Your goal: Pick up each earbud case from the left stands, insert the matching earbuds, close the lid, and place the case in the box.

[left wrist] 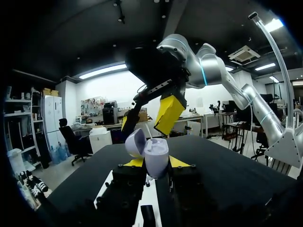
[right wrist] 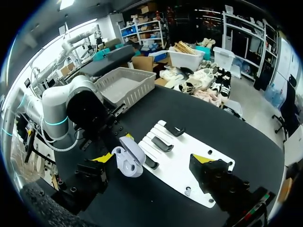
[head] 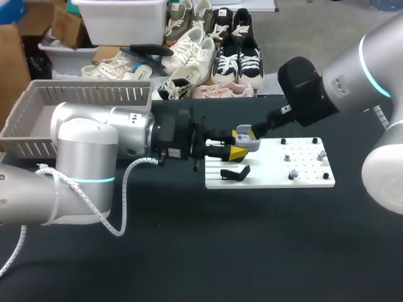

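No legible lettering, label, number or sign noted on the case point(head: 247, 141) or elsewhere on the desk point(head: 189, 251).

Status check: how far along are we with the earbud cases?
Done: one lavender case is off its stand, lid open. In hand: the left gripper holds it, and the right gripper is open just above it. Left: earbuds sit on the white board, the lid needs closing, and no case shows in the grey basket.
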You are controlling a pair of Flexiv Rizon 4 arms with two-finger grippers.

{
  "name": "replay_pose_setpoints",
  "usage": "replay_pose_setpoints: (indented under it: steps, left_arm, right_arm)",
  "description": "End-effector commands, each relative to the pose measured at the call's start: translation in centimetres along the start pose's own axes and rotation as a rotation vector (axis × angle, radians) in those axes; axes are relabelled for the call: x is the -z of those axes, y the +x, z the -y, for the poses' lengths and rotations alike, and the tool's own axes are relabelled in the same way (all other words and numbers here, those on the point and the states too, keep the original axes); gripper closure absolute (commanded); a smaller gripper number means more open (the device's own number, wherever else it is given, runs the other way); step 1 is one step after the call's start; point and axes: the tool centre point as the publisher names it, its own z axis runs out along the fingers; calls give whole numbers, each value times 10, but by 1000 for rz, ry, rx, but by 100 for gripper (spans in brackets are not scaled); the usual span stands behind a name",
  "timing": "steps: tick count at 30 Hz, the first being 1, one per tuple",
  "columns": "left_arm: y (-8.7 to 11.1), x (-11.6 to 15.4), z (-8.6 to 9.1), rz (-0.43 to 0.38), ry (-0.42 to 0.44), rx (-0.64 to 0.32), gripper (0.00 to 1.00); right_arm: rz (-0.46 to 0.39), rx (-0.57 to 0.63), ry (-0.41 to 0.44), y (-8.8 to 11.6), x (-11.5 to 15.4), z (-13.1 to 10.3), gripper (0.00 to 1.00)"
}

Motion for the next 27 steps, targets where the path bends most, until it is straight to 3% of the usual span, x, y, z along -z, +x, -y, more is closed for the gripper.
replay_pose_setpoints:
  steps: [1, 4, 9, 13, 23, 27]
  left_arm:
    - [0, 0, 0, 1, -2, -1, 100]
    - [0, 0, 0, 1, -2, -1, 100]
    - [0, 0, 0, 1, -2, -1, 100]
    - [0, 0, 0, 1, -2, -1, 100]
    - [0, 0, 0, 1, -2, -1, 100]
    - [0, 0, 0, 1, -2, -1, 100]
  right_arm:
    - [19, 17, 79, -3, 15, -2, 0]
    - [11, 51, 150, -7, 31, 4, 0]
    - [-111, 12, 353, -4, 56, 30, 0]
    - [-189, 9, 468, 3, 67, 47, 0]
    - [-385, 5, 576, 39, 54, 81, 0]
    - [-437, -10, 572, 55, 44, 92, 0]
